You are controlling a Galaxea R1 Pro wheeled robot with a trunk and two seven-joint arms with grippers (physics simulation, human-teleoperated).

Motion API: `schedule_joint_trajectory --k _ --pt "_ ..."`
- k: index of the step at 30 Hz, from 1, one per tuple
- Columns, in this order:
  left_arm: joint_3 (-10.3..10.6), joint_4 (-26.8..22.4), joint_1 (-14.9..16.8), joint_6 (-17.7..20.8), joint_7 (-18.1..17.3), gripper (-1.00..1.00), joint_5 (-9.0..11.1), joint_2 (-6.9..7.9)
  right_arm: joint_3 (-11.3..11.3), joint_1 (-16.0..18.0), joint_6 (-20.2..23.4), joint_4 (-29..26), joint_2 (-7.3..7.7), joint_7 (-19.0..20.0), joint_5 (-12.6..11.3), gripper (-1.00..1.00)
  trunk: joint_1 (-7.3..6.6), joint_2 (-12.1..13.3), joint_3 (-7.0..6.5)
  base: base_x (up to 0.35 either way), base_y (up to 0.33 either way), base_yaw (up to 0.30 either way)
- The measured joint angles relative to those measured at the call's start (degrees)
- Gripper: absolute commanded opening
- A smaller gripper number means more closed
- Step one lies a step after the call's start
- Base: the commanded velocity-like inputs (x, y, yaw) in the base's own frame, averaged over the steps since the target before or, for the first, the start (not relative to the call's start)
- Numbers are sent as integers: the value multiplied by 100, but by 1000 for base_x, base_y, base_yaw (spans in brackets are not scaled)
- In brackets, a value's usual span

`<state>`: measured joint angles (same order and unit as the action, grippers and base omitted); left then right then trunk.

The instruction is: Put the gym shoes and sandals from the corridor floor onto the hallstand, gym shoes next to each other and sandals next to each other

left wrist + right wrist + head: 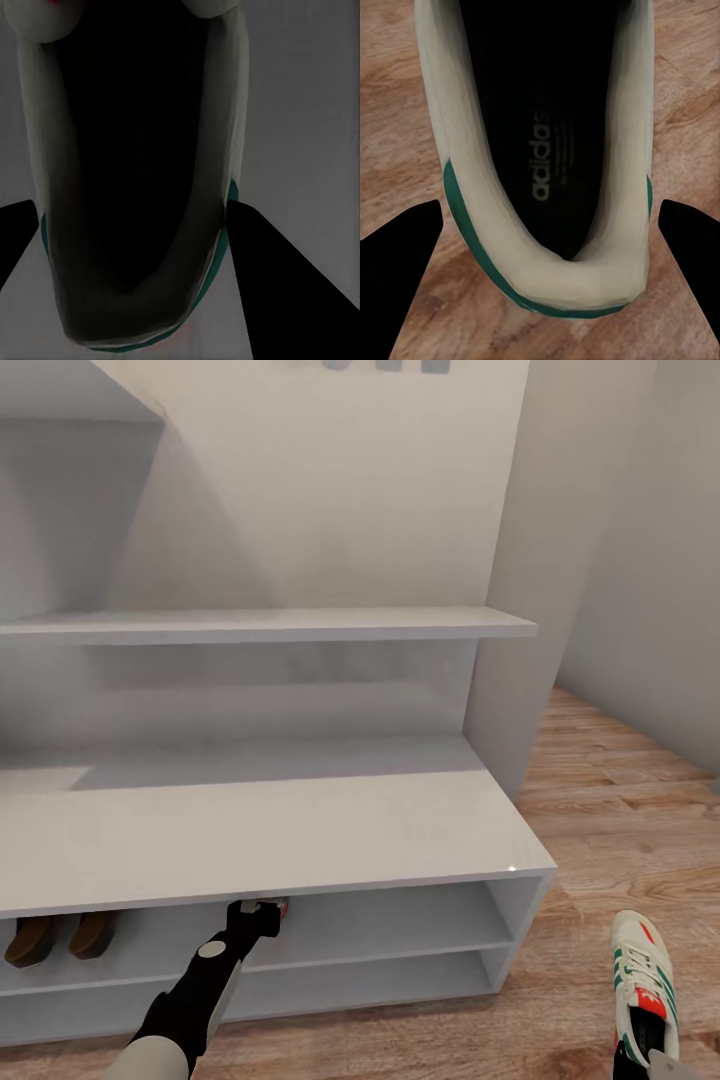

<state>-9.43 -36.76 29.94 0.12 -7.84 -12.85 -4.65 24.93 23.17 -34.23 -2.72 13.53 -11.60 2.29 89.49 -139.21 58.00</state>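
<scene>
Two gym shoes are in view. One is held in the air above the floor to the right of the rack, its long axis running nearly straight away from the robot, toe far and heel near. The right gripper sits at that heel at the bottom edge of the head view. In the right wrist view its fingers stand wide apart on either side of the heel collar, holding it, with the open mouth of the shoe and its printed insole running away from the camera.

The other shoe is mostly hidden under the rack's top board, on the upper of the two open shelves; only a bit of white and red shows at the left gripper. In the left wrist view this shoe lies lengthwise away from the camera, heel nearest. One finger lies against the heel's green-trimmed side and the other sits at the opposite side; whether they clamp it I cannot tell.

Two sandals stand side by side at the left end of the same upper shelf, well apart from the left gripper. Only their near ends show.
</scene>
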Motion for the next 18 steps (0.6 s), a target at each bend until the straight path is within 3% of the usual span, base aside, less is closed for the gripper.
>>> schedule_joint_trajectory --k 12,13,18 --pt "11 1 0 33 1 -100 -21 -6 1 -1 0 2 0 0 0 -100 0 0 0 0 0 0" --pt "12 1 0 35 1 100 -22 -5 1 -1 0 2 0 0 0 -100 0 0 0 0 0 0" --pt "17 0 0 15 -2 100 -13 6 0 -1 0 -1 0 0 0 -100 0 0 0 0 0 0"
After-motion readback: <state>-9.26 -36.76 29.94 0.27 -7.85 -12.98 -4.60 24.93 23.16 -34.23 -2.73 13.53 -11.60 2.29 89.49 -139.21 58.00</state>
